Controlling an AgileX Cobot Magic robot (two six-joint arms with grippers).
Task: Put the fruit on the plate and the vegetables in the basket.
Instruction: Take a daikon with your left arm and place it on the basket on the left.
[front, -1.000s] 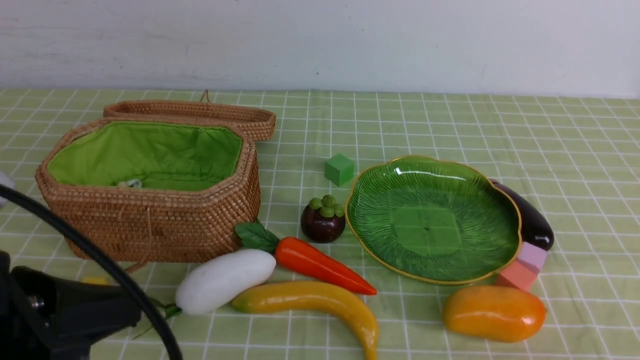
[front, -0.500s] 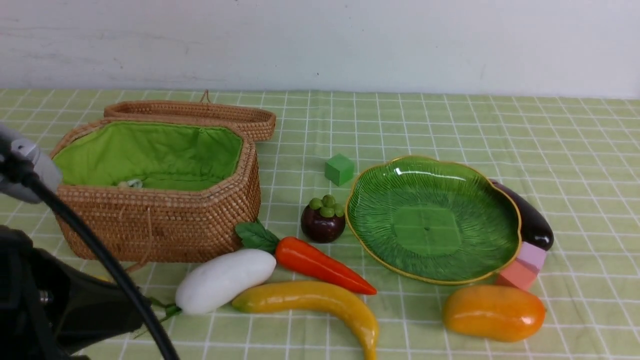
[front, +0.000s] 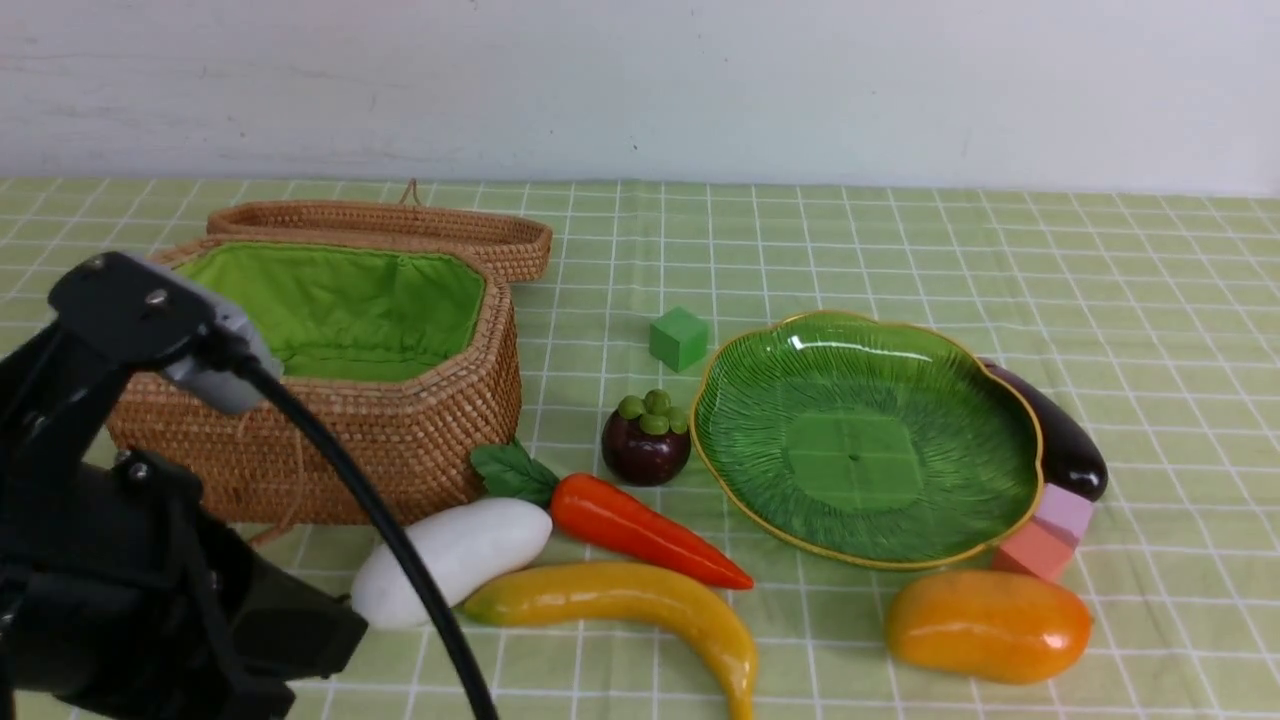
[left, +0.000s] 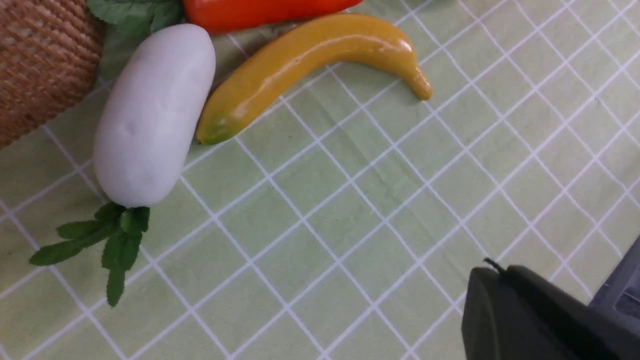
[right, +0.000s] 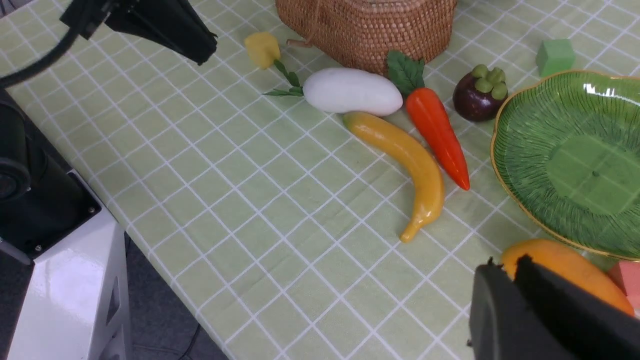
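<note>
Radish (left: 150, 110), smooth white oblong, beside glossy curved banana (left: 310, 55); left pincer (left: 505, 305), right pincer (right: 525, 305): spread unclear.

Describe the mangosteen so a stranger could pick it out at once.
Find the wide green plate. The mangosteen sits beside its left rim, behind the carrot. It is round and dark purple with a green lobed cap; the other purple thing, the eggplant, is long.
</note>
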